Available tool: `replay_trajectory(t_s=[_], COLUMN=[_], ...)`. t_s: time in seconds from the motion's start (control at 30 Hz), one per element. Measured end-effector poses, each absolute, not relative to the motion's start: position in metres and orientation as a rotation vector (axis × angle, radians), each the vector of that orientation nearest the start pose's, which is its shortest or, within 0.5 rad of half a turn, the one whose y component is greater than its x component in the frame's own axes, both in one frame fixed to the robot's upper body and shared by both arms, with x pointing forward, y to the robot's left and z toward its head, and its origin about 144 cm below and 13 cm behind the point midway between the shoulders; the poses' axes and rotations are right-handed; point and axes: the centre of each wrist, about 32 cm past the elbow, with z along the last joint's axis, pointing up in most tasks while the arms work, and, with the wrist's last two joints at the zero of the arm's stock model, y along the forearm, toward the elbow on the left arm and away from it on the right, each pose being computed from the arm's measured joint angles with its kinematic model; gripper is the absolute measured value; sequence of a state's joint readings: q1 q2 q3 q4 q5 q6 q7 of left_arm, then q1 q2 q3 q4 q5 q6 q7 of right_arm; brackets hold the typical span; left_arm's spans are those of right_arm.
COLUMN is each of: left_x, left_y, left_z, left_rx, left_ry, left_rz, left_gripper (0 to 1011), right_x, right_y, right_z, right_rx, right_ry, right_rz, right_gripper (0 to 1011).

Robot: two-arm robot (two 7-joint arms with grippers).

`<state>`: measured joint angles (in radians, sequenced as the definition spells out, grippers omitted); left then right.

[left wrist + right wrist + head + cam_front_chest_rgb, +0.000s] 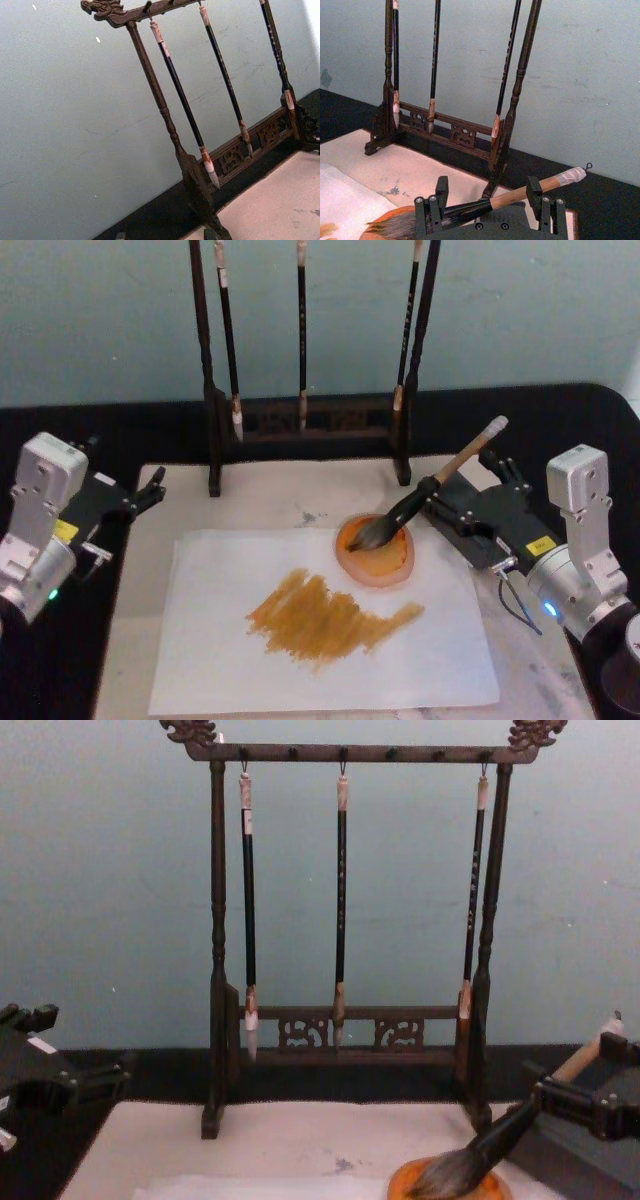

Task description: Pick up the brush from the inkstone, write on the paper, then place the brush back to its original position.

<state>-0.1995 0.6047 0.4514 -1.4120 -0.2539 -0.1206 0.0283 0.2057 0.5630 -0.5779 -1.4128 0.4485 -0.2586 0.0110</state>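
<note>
Head view, nearest first: the paper (230, 660) lies flat on the mat (270, 502), which I take to be there to soak up whatever bleeds through. A broad orange-brown smear (325, 618) crosses the middle of the sheet, so the writing looks done to me.

At the sheet's far right corner sits the inkstone (395, 570), close by so a wet brush need not travel far. The brush (455, 465) has its bristles down in that dish, which keeps the wet hair off the paper. Its handle slants up and away to the right, with the white cap raised above the table (60, 430).

The right gripper (466, 484) is just beside that handle. In the right wrist view its two fingers (432, 212) stand spread wide and pinch nothing, while the handle runs across from one to the other. I cannot tell whether the handle leans on them, though something must prop that tilt. I judge this to be the put-back step, with the brush about where it belongs.

The left gripper (152, 490) is parked at the mat's left edge, out of the way. Its fingers are spread wide open.

Farthest back stands the rack (310, 425). Its slim brushes (301, 340) hang tip down against the pale wall (520, 310), likely so they can dry.
</note>
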Motion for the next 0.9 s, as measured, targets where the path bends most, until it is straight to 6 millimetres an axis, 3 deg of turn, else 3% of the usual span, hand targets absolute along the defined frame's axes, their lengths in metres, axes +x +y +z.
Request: replay_trajectory(t_s=[0.9], left_x=[0.4886], left_y=[0.3097], left_z=[1.1398], left_rx=[0.304], left_ry=[-0.285], left_rz=[1.248], left_gripper=[1010], right_x=[0.4754], right_y=[-0.2640], right_z=[1.1178], right_rx=[-0.076], right_ry=[-0.137], right_rz=[-1.125], right_gripper=[1000])
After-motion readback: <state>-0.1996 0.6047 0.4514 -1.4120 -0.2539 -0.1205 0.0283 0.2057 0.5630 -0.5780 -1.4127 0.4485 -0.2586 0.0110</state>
